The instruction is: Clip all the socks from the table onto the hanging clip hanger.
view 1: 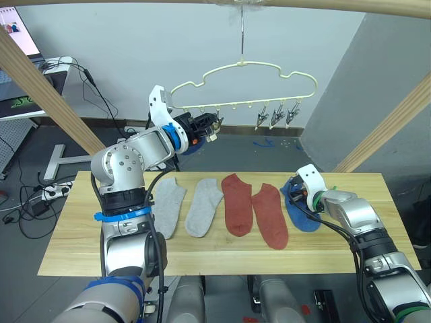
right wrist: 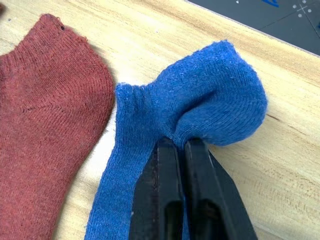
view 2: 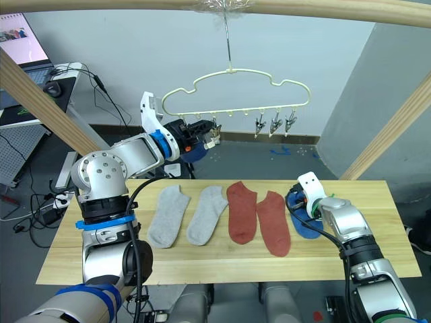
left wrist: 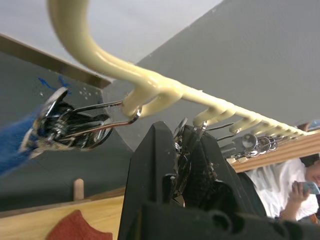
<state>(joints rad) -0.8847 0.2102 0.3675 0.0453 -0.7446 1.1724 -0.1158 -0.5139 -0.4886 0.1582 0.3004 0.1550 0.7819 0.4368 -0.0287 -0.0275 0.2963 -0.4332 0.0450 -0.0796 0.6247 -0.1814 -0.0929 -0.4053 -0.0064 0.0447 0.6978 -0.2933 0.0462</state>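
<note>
Blue knit fabric sits pinched between the closed fingers of my right pincer (right wrist: 182,150): this blue sock (right wrist: 200,107) lies near the right edge of the tabletop (view 1: 81,242), and the grip has bunched its end into a raised fold. My left pincer (view 1: 214,128) is raised to the clip hanger (view 1: 242,84), fingers closed on one of the metal clips (left wrist: 182,150) along the bottom bar, towards the hanger's left end. A second blue sock (view 2: 192,152) hangs at the left end of that bar, partly hidden behind my left arm; the left wrist view shows blue fabric in the neighbouring clip (left wrist: 75,125).

Items on the tabletop, left to right across the middle:
- two grey socks (view 1: 185,205), flat, side by side;
- two red socks (view 1: 254,212), flat, their edges touching;
- the blue sock in my right pincer, just beside the right red sock.

Handling judgement: each sock is light, soft and limp. It will drape and fold under its own weight, so a grip at the cuff or toe end leaves a free edge to feed into a clip. The knit is not slippery; a shallow pinch on a thin edge could still pull free. The sprung clips need firm squeezing, and the hanging frame may swing when pushed.

Progress judgement: one sock clipped, five remaining.
</note>
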